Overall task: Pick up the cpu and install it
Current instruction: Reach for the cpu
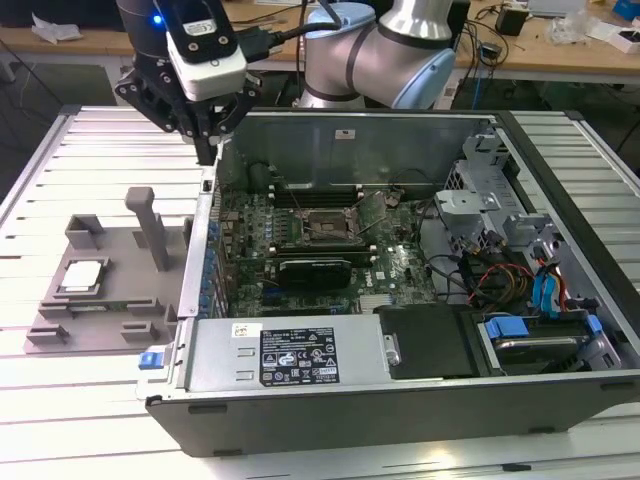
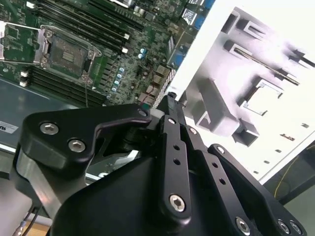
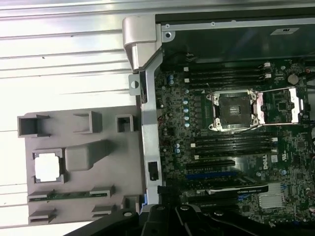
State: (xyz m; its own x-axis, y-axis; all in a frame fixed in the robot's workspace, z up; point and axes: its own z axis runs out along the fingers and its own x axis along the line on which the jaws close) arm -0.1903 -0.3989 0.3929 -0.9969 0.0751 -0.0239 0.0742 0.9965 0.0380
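One cpu (image 1: 82,276) sits on one grey tray (image 1: 116,255). One open computer case (image 1: 350,145) holds one motherboard (image 1: 400,270) with one socket (image 1: 325,228). There is one robot arm (image 1: 370,50).

This looks like a robot lab or workshop. A big grey robot arm (image 1: 380,50) holds up a black claw (image 1: 209,152). Just below the claw stands a computer (image 1: 340,405) with its side taken off, so the green board (image 1: 400,265) inside it shows. The computer sits on a metal table (image 1: 90,140) made of long flat strips. Lower down from the claw, just outside the computer, lies a grey tray (image 1: 115,245) with blocks for holding parts. Far behind the claw run long wooden benches (image 1: 560,60) with wires (image 1: 488,50) and other small things on them.
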